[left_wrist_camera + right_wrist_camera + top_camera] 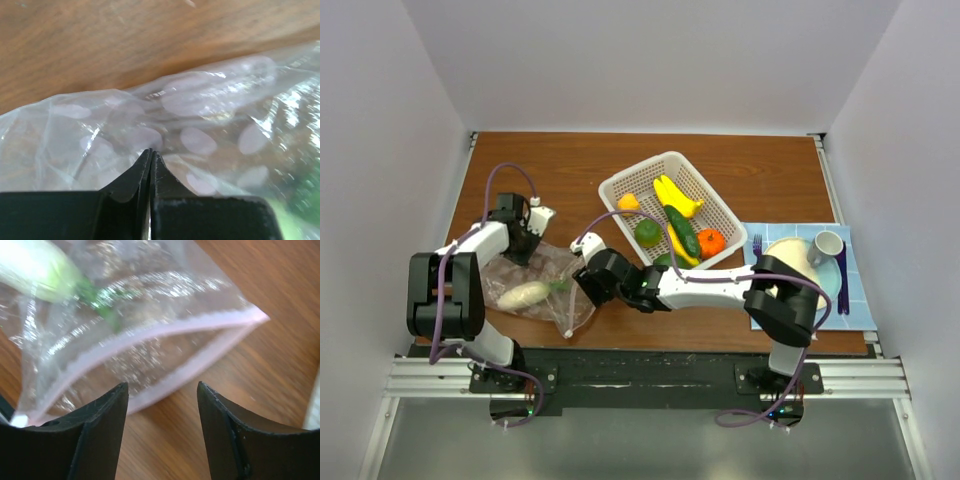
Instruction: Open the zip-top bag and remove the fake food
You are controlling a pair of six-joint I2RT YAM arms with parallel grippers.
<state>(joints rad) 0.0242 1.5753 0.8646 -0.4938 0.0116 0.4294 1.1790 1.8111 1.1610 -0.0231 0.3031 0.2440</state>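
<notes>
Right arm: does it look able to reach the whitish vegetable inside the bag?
Probably yes. The right gripper is open and faces the open mouth of the bag, with the whitish vegetable lying inside beyond it. Loose plastic might snag.

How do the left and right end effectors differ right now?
The left end effector is shut, tips pinched on the zip-top bag; the right end effector is open and holds nothing. The left sits at the bag's far edge; the right faces its pink zipper mouth, which gapes. Both are low at the bag.
</notes>
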